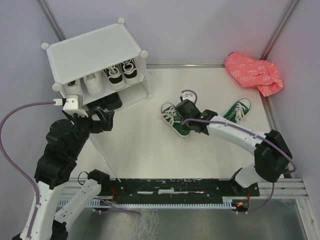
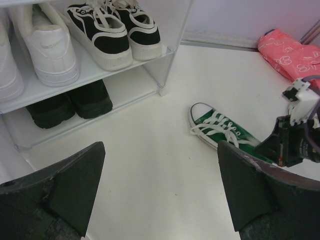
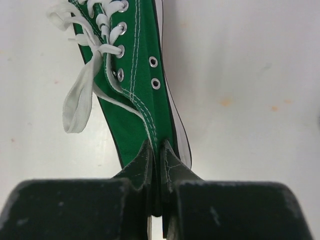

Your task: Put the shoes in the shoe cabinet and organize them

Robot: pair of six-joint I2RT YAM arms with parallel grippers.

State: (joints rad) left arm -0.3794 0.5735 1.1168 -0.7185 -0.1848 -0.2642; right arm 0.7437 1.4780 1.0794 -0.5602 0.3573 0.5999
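Now we see our right gripper [image 3: 156, 150] pinched tight on the canvas side of a green sneaker [image 3: 131, 85] held just above the white table [image 1: 140, 145], right of the shoe cabinet [image 1: 95, 47]. Our left gripper [image 2: 160, 180] hangs spread wide before the cabinet, where white sneakers [image 2: 47, 47] and black-and-white sneakers [image 2: 112, 30] fill the upper shelf and plain black shoes [image 2: 70, 102] the lower. The second green sneaker [image 1: 239, 109] lies well apart.

Top external: fixed, high above near edge of tabletop [image 1: 140, 150]; looks steeply down, whole surface in frame, shoe cabinet [image 1: 95, 50] distant at far left. Left wrist: high, near shoe cabinet's open front, faces obliquely past its shelves toward green sneaker [image 2: 220, 131] right of cabinet. Right wrist: very close, straight down on same sneaker, well right of cabinet. Shared: sneaker in all three views; cabinet shelves in top external and left wrist.
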